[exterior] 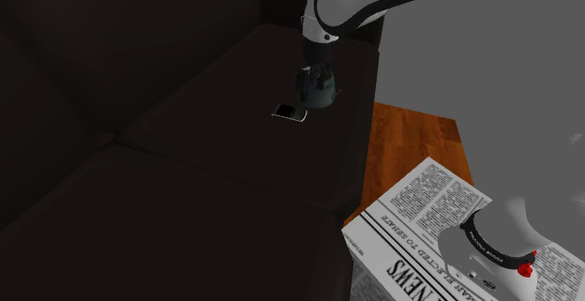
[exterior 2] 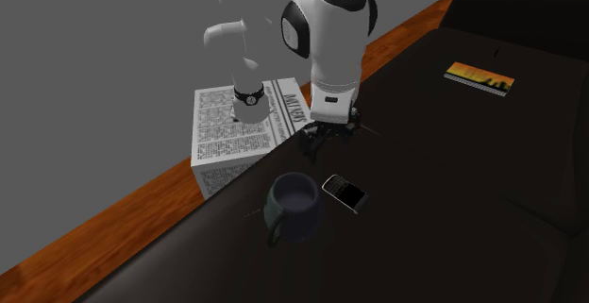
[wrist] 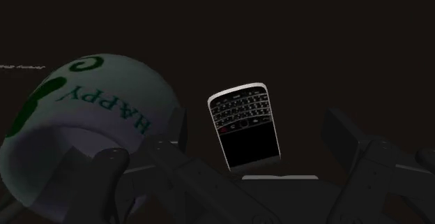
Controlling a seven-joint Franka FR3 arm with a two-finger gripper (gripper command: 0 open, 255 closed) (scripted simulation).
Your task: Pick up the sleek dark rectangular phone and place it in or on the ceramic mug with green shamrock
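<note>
A dark rectangular phone (exterior: 290, 112) with a keypad and silver edge lies flat on the dark sofa seat (exterior: 206, 158). Right beside it stands the pale mug (wrist: 84, 111) with green lettering and a shamrock; its dark inside shows in the second exterior view (exterior 2: 294, 205). My black gripper (exterior 2: 326, 143) hangs over the seat just behind both. In the wrist view the gripper (wrist: 258, 149) is open, and the phone (wrist: 244, 125) lies between the fingers (wrist: 346, 140) but below them, untouched. In the shoulder view the gripper (exterior: 313, 91) partly covers the mug (exterior: 324, 93).
A book with an orange cover (exterior 2: 479, 77) lies farther along the sofa. The newspaper-wrapped stand (exterior 2: 236, 131) sits on a wooden floor (exterior: 412, 135) beside the sofa's edge. Sofa backrest cushions (exterior: 112, 37) rise at the shoulder view's upper left.
</note>
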